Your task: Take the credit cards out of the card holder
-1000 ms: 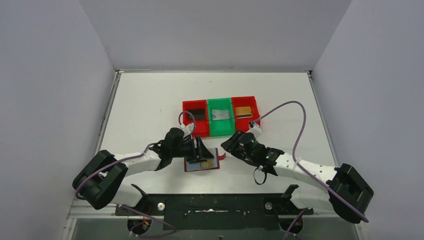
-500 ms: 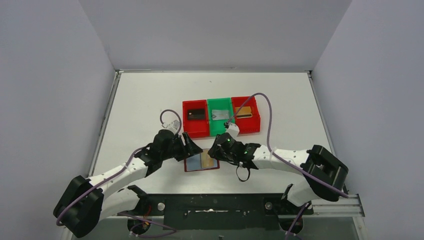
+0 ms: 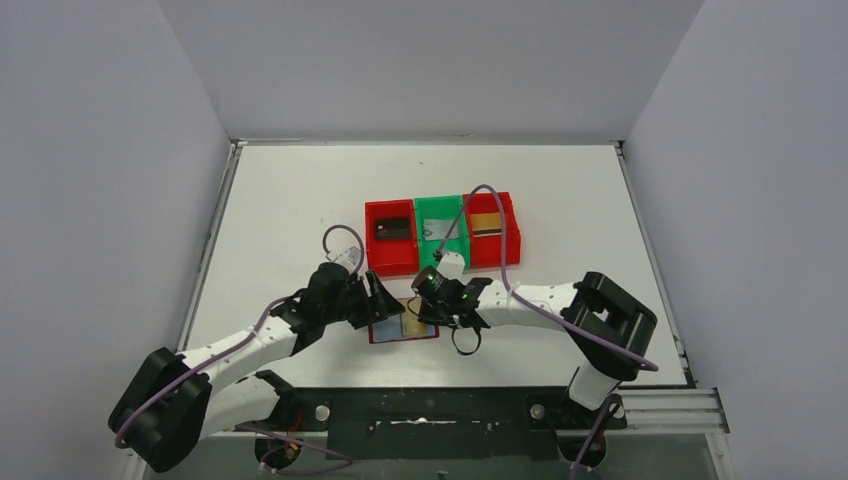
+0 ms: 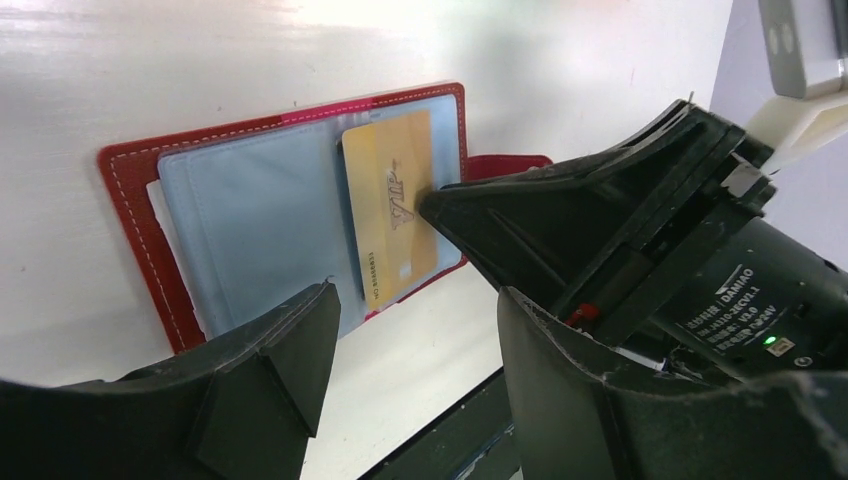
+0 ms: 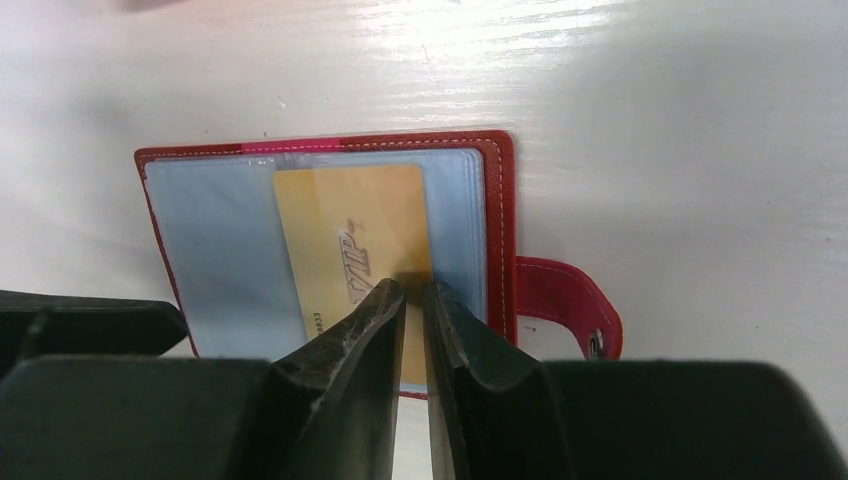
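Card holder (image 3: 403, 322) lies open on the table (image 3: 300, 200), gold credit card (image 5: 350, 225) on its pale sleeves (image 5: 220, 250). Right gripper (image 5: 415, 295): jaws nearly together, tips at the card; grasp cannot be told. Left gripper (image 4: 415, 300) released, empty, beside the holder.

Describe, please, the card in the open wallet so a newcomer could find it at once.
On the white table, in front of the three bins, a dark red card holder lies open. Against its pale blue sleeves shows the gold card, the only yellow rectangle there, lettered VIP.
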Robot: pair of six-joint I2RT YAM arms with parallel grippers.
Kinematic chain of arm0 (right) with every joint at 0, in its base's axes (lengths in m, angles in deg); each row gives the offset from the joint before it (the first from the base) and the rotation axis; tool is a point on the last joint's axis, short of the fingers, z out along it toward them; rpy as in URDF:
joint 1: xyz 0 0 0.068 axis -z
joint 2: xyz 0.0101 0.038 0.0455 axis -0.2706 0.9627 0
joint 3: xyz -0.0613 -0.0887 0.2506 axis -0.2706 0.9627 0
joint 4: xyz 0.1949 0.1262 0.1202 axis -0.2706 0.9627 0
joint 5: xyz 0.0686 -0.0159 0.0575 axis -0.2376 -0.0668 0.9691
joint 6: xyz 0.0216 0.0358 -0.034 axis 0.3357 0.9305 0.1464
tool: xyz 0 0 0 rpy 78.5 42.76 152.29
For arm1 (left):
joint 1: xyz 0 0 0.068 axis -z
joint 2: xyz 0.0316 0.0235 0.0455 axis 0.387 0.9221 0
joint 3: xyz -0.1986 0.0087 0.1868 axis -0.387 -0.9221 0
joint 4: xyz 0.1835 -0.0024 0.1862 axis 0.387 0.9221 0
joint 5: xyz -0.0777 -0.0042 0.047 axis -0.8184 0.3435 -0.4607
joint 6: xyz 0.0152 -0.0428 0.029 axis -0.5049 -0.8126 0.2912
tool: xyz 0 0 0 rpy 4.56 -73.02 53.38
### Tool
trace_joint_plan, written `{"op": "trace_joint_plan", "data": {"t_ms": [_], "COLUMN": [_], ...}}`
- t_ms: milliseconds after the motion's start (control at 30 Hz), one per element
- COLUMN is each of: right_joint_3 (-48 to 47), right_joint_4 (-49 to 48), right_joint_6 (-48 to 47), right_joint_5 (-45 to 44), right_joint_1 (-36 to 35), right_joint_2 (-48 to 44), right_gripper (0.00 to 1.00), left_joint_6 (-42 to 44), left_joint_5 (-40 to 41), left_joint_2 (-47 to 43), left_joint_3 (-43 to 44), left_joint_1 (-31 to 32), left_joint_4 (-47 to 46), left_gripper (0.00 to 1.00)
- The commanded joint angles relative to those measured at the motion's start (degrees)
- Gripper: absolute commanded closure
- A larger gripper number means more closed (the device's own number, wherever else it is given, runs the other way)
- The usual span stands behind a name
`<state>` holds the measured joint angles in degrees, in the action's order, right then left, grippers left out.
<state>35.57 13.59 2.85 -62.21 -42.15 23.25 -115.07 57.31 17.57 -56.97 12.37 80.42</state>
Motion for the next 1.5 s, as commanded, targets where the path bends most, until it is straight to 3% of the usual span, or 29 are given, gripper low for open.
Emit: {"op": "trace_joint_plan", "data": {"t_ms": [0,133,500,833,1200,1467], "right_joint_3": [-0.3,1.6,11.5,12.1,12.6,13.3], "right_joint_4": [4.0,3.6,-8.4,-4.4,-7.9,-9.1], "right_joint_6": [1.8,3.0,5.3,7.1,7.0,6.7], "right_joint_5": [-2.2,-2.0,6.8,2.3,5.6,6.5], "right_joint_1": [0.1,0.9,5.8,5.9,6.1,7.0], "right_joint_2": [2.0,1.8,-0.4,-0.8,1.6,1.5], "right_gripper": [0.83,0.84,0.86,0.9,0.91,0.91], "left_joint_6": [1.7,3.0,5.1,5.8,4.4,2.2], "left_joint_5": [-3.3,-4.9,-1.3,6.1,4.4,5.0], "left_joint_2": [2.7,6.3,12.3,15.9,19.5,16.9], "left_joint_3": [2.5,4.6,9.6,12.3,10.8,6.9], "left_joint_1": [-0.2,0.2,2.8,5.2,6.6,6.6], "left_joint_4": [-4.1,-4.1,0.6,8.6,4.7,2.0], "left_gripper": [0.41,0.41,0.41,0.41,0.43,0.47]}}
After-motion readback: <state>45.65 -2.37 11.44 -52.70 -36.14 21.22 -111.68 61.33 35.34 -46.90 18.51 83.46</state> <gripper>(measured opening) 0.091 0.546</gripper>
